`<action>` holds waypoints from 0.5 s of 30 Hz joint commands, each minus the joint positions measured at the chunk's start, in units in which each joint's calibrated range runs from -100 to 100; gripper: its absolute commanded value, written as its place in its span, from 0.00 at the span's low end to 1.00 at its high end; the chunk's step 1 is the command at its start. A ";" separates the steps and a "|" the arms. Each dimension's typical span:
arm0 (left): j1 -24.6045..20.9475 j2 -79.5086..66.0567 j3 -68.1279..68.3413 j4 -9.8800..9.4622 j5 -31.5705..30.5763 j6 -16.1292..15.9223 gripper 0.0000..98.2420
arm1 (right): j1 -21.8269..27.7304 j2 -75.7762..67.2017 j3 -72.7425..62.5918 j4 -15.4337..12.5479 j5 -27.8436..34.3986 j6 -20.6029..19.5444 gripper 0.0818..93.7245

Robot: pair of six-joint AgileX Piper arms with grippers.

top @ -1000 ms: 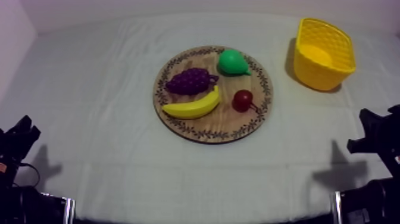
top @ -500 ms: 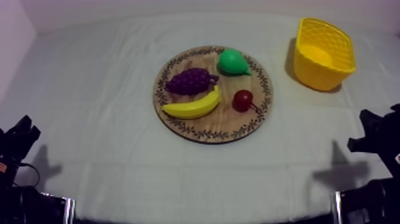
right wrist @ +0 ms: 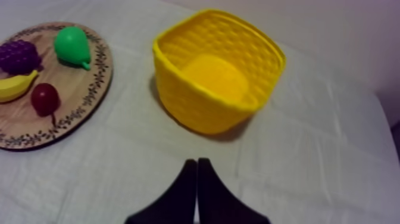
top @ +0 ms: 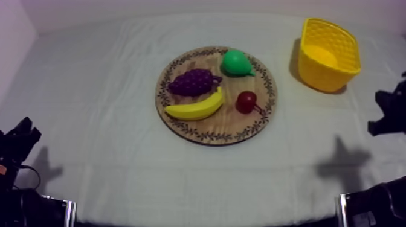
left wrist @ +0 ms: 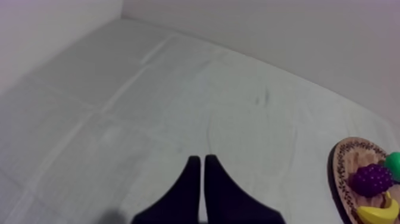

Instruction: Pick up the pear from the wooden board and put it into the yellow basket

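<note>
A green pear (top: 236,63) lies at the back of the round wooden board (top: 181,124), apart from both grippers. The pear (right wrist: 73,45) also shows on the board (right wrist: 89,107) in the right wrist view. The yellow basket (top: 328,54) stands empty at the table's back right. My right gripper (top: 385,111) hovers at the right edge, in front of the basket (right wrist: 217,80); its fingers (right wrist: 196,173) lie together, shut on nothing. My left gripper (top: 18,140) rests low at the left, its fingers (left wrist: 199,173) shut as a narrow wedge over bare cloth.
On the board also lie a purple bunch of grapes (top: 193,81), a yellow banana (top: 196,107) and a small red fruit (top: 246,101). Grey-white cloth stretches between the board and each gripper. A wall runs along the table's back and left edges.
My right gripper has risen. The left arm and the fruit have not moved.
</note>
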 commanded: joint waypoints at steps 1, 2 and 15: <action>-0.03 -0.04 0.00 0.01 -0.01 -0.02 0.00 | -1.19 11.64 -17.19 -0.63 4.00 2.46 0.00; -0.03 -0.04 0.00 0.01 -0.01 -0.03 0.00 | -1.62 14.09 -20.90 -0.91 5.34 3.36 0.00; -0.03 -0.04 0.00 0.01 -0.01 -0.01 0.00 | -9.95 43.33 -50.99 -0.23 9.02 7.91 0.01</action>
